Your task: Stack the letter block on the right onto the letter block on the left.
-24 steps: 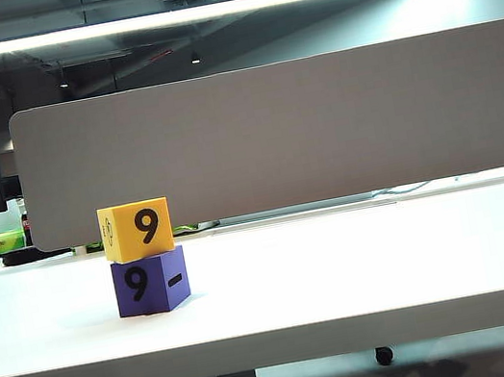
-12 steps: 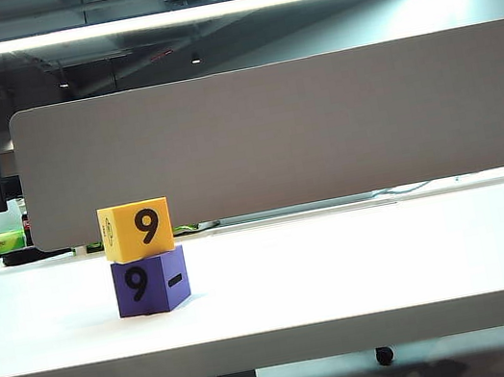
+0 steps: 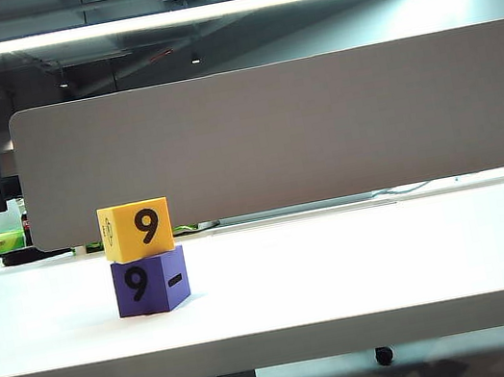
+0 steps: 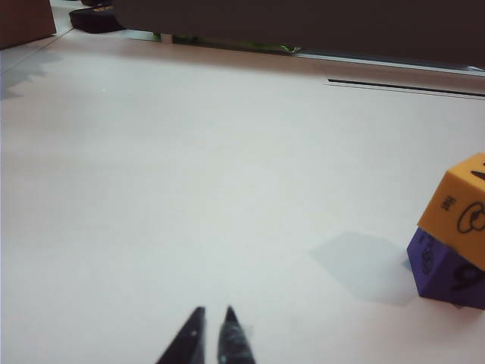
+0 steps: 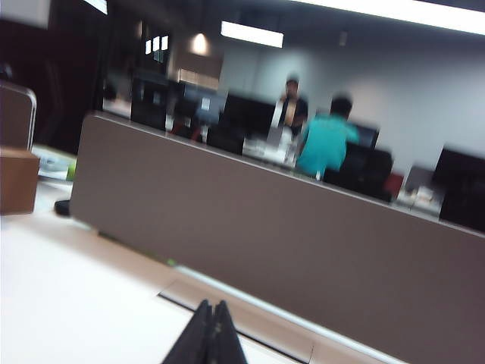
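Plainly, in the exterior view the yellow cube block printed with a black 9 [image 3: 136, 230] sits on top of the purple cube block printed with a black 9 and a dash [image 3: 151, 282], the two touching face to face on the left half of the white tabletop [image 3: 345, 270]; the upper one is turned a little against the lower, but it rests flat and overhangs only slightly. Neither arm shows in this view, and a long grey partition panel [image 3: 282, 134] stands behind the table. From the left wrist view, the left gripper [image 4: 210, 335] hangs low over bare tabletop with its dark fingertips drawn nearly together, a narrow slit between them and nothing held; the stacked pair, yellow block [image 4: 458, 212] over purple block [image 4: 447, 277], stands well apart from it at the frame's edge. From the right wrist view (blurred, so fine detail is lost), the right gripper [image 5: 209, 334] has its jaws pressed together and empty, pointing roughly level toward the partition [image 5: 273, 227] and the office beyond; no block appears here. Judging by how things lie, the stacking itself looks done: the right-hand block is on the left-hand one and released, and what seems left is only for the arms to settle clear of the stack
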You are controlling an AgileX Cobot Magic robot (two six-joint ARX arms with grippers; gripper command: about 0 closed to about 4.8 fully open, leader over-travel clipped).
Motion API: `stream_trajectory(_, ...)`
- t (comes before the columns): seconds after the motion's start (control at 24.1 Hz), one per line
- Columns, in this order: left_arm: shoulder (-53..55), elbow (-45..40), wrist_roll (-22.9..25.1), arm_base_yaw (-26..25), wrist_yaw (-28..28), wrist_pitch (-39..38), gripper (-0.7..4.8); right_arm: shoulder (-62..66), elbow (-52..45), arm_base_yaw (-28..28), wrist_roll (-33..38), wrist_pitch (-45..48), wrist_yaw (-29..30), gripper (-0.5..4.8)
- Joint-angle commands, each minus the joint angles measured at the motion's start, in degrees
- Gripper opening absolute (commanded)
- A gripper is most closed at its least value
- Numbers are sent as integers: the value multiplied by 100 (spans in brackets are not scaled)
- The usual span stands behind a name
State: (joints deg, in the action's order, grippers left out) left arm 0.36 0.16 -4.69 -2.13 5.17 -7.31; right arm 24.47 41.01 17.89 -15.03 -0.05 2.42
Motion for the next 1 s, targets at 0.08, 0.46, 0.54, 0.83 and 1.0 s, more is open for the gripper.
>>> stream_trajectory(0.08,2,28,17,2,2,50,26,-704,-1106,-282,2,83,199,0)
stream_trajectory(0.46,2,28,17,4,0,50,26,-1790,-2330,-647,42,-579,179,-1)
stream_trajectory(0.54,2,28,17,4,0,50,26,-1788,-2330,-649,42,-997,175,-1)
stream_trajectory(0.83,2,28,15,4,0,50,26,-1976,-2330,-651,42,-2223,177,-1)
stream_trajectory(1.0,4,28,17,2,0,50,26,-2446,-2328,-813,-271,-2347,-614,-1)
